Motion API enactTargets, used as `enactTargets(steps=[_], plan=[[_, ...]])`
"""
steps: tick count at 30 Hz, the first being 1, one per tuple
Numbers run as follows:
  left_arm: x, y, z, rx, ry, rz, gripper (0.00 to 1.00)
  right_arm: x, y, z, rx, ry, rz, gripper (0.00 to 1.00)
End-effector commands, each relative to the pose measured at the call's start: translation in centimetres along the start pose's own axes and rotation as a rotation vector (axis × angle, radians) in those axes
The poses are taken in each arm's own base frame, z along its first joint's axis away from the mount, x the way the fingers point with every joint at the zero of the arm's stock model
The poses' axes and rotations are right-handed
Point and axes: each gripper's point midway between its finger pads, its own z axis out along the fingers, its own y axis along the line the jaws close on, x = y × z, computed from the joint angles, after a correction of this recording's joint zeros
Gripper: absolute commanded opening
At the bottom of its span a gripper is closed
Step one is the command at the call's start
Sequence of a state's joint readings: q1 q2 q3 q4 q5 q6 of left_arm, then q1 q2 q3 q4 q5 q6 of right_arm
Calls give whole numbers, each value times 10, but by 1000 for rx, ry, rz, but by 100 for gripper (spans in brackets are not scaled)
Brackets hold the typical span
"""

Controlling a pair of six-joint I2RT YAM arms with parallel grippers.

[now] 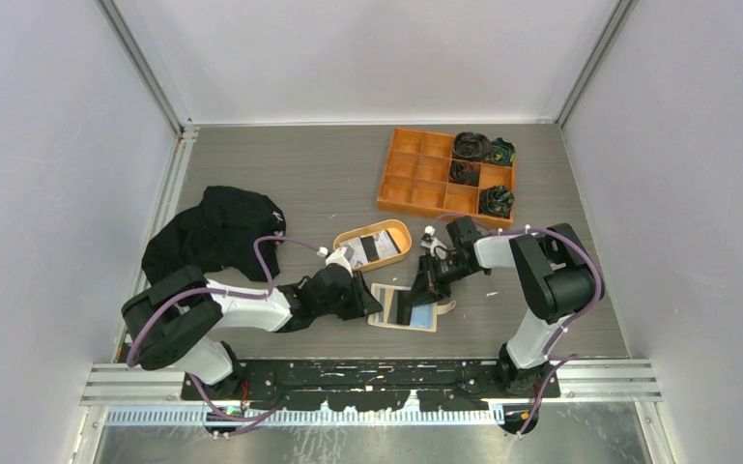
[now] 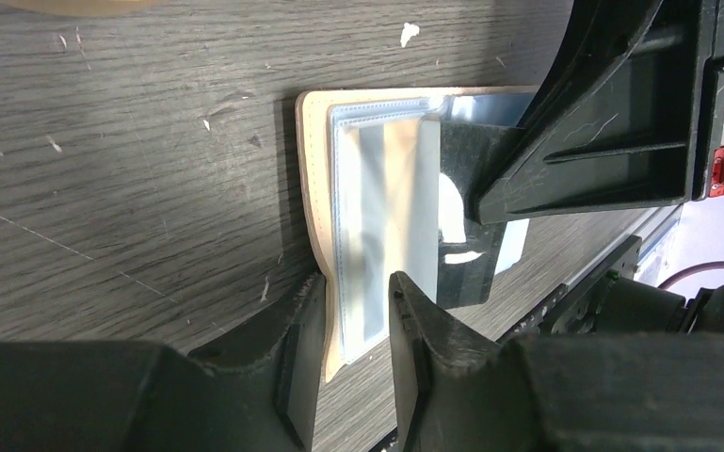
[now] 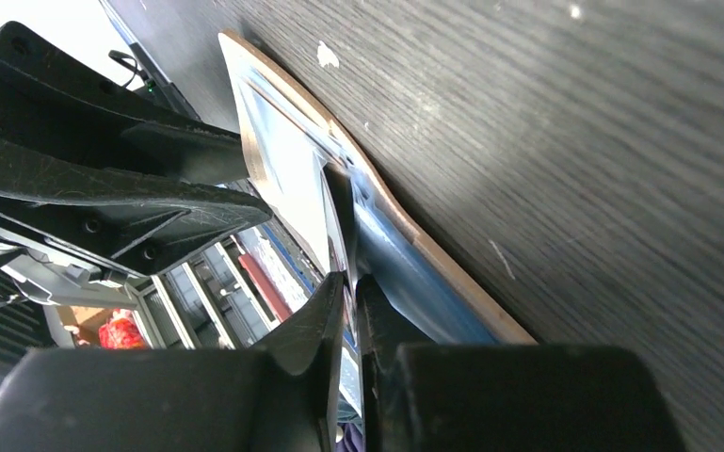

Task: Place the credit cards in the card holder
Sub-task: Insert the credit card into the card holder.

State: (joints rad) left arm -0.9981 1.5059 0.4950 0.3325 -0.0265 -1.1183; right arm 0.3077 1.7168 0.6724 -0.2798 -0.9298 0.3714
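Nearest my right wrist lens, my right pincer (image 3: 348,281) is pressed almost together on a thin dark card (image 3: 337,217), seen edge-on, whose far end meets the clear sleeve of the card holder (image 2: 313,188). That holder lies spread flat on the surface (image 2: 132,188), between my two arms. Something blue lies along it beneath the dark card; whether that is a card inside a pocket or merely the clear plastic itself I cannot tell. My left pincer (image 2: 356,282) stands part-spread with a finger on each side of the holder's near edge; whether it nips that edge or only pins it down, I cannot tell either. More cards (image 1: 371,249) wait in the oval tray (image 1: 406,242) just beyond.

What worries me most is the dark card's leading edge. If it lands on the sleeve's lip rather than in the slot, a push would bow the card or skate it across the plastic, and my thin grip could let it twist out. The holder looks light. If my left hold is loose, the push would shove it along the surface instead of seating the card. My two pincers work very near one another, so a careless sweep could knock them together.
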Motion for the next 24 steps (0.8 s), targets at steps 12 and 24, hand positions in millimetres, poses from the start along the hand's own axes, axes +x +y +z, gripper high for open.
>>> enactTargets(steps=[12,24], plan=[[-1,6,7,-36,7,23,32,-10,5,15,17,49,-35,21],[-14,3,-54,-51,-77,86,39,-13,7,11,26,42,-34,33]])
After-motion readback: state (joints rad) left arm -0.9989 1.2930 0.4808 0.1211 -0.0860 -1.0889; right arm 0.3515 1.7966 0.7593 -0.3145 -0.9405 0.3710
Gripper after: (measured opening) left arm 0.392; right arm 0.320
